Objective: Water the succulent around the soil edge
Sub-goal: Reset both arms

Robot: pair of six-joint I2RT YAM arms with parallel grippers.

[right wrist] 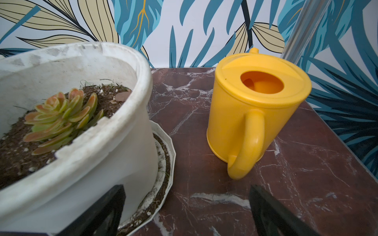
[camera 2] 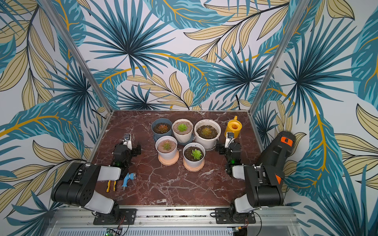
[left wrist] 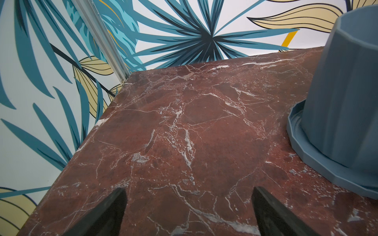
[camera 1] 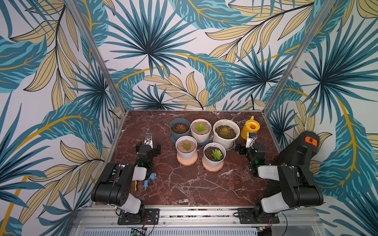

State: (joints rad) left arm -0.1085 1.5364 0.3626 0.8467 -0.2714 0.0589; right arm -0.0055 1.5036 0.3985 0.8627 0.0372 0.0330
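Observation:
A yellow watering can (camera 1: 250, 127) (camera 2: 234, 127) stands upright at the back right of the marble table, its handle (right wrist: 248, 143) turned toward my right gripper. Several potted succulents are grouped mid-table. Nearest the can is a large white pot (camera 1: 214, 127) (right wrist: 114, 143) holding a red-green succulent (right wrist: 59, 116) in dark soil. My right gripper (camera 1: 250, 146) (camera 2: 228, 147) (right wrist: 187, 204) is open and empty, low, just short of the can and beside that pot. My left gripper (camera 1: 148, 146) (camera 2: 127, 148) (left wrist: 189, 204) is open over bare marble, left of a blue pot (left wrist: 343, 102).
A blue spray nozzle (camera 1: 148, 179) (camera 2: 127, 178) and a yellow-handled tool (camera 2: 110, 185) lie by the left arm. A black and orange device (camera 1: 300, 147) leans at the table's right edge. Metal frame posts (camera 1: 96, 57) rise at the back corners.

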